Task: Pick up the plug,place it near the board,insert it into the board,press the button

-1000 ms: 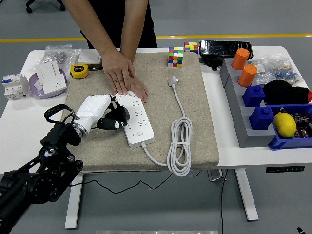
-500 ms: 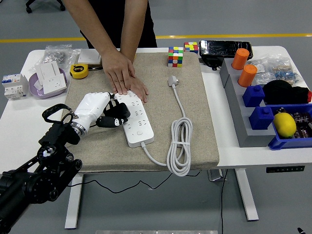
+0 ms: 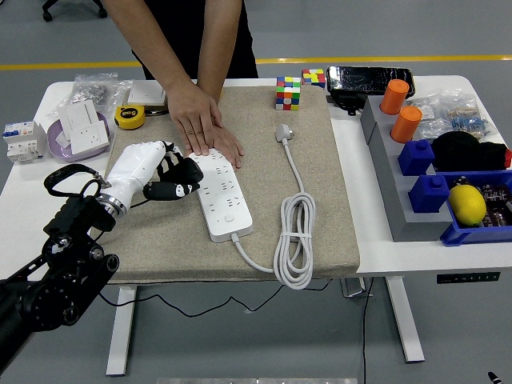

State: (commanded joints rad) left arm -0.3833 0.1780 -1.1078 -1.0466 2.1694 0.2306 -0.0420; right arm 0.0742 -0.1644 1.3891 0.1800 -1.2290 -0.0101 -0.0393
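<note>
The white power strip lies lengthwise on the beige mat. A person's two hands press flat on its far end. The white plug lies loose on the mat to the right of the strip, and its cable runs down to a coil. My left hand, white with black fingers, hovers just left of the strip's far half. Its fingers are loosely bent and hold a black plug with a black cable. It is apart from the white plug.
Two Rubik's cubes stand at the mat's far edge. A yellow tape measure and a purple bowl of sockets sit at the left. Right: orange cups, blue bins, a lemon.
My left hand has drawn back to the left and slightly up, off the power strip's side. The person's hands, strip and white plug have stayed put.
</note>
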